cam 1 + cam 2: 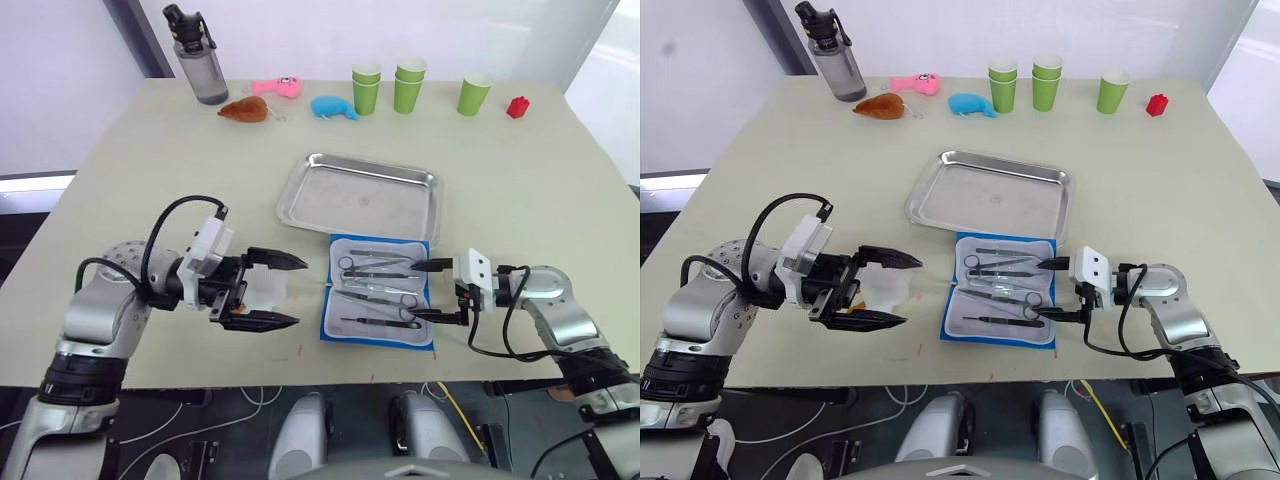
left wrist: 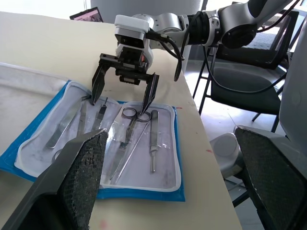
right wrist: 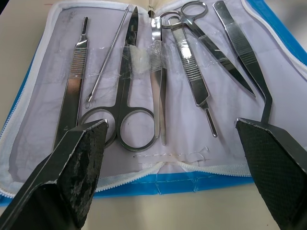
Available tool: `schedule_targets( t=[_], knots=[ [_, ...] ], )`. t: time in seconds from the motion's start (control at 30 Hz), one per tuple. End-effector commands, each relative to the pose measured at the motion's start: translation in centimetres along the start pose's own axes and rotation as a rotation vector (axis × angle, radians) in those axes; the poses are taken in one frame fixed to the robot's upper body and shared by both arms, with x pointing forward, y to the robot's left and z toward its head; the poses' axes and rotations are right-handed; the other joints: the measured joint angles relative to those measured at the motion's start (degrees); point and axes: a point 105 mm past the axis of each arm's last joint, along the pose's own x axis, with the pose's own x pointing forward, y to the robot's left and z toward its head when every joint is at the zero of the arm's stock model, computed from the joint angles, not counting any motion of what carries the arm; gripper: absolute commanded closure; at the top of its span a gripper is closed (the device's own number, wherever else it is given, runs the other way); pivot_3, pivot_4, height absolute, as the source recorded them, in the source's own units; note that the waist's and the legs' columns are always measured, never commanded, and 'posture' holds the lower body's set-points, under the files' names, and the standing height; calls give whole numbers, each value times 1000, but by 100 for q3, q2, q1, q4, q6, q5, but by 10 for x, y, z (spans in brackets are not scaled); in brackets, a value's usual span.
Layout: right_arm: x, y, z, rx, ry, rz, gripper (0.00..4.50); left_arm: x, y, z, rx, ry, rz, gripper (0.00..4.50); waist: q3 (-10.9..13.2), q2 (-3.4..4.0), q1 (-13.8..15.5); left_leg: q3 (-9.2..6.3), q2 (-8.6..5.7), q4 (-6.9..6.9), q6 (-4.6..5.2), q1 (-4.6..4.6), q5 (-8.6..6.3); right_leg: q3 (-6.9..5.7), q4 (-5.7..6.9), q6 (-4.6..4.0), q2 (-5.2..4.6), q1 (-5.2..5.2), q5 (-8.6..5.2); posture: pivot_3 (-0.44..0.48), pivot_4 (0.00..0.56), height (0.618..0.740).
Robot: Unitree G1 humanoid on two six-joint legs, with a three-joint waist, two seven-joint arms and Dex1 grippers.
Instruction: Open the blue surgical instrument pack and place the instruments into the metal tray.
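With the blue surgical instrument pack [image 1: 379, 291] lying open on the surface just in front of the empty metal tray [image 1: 360, 196], and both the right gripper [image 1: 434, 291] and left gripper [image 1: 275, 291] spread and empty, the thin, flat instruments [image 3: 158, 81] tucked in clear pockets risk slipping from the fingers or dragging the pack along.

No legible text, label, brand or number on any object.

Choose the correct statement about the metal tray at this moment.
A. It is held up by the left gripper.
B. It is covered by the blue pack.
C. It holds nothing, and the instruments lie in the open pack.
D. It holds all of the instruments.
C: the metal tray shows a bare bottom, while the instruments lie inside the open blue surgical instrument pack beside it.
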Motion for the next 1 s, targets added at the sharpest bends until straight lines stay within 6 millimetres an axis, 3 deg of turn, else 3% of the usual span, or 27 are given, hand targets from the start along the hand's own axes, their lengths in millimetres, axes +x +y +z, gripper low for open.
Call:
schedule_targets(
  t=[0.03, 0.53, 0.7, 1.0],
  knots=[
    [3, 12, -24, 74, 91, 40, 70, 0, -5, 5, 28, -13, -16, 0, -1, -1, 0, 0, 0, 0, 0, 0, 0, 0, 0, 0, 0, 0, 0, 0, 150, 734],
    [-5, 12, -4, 28, -20, 0, 70, -2, -10, 0, 20, -19, -28, 0, -2, -3, 10, 1, 0, 0, 0, -1, 0, 1, -3, 0, -1, 1, 0, 0, 150, 734],
    [-8, 10, -5, 15, -9, -8, 70, 0, 9, -12, 66, -9, 66, 0, -1, -2, 9, 2, 1, 0, 0, -1, 0, 1, -3, 0, -1, 0, 0, 0, 150, 734],
    [-15, 6, 6, 1, -58, -33, 70, 5, 8, -17, 86, -9, 12, 0, 1, -3, 17, 3, 0, 0, 0, -5, 0, 1, -4, 0, -1, -1, 0, 0, 150, 734]
  ],
)
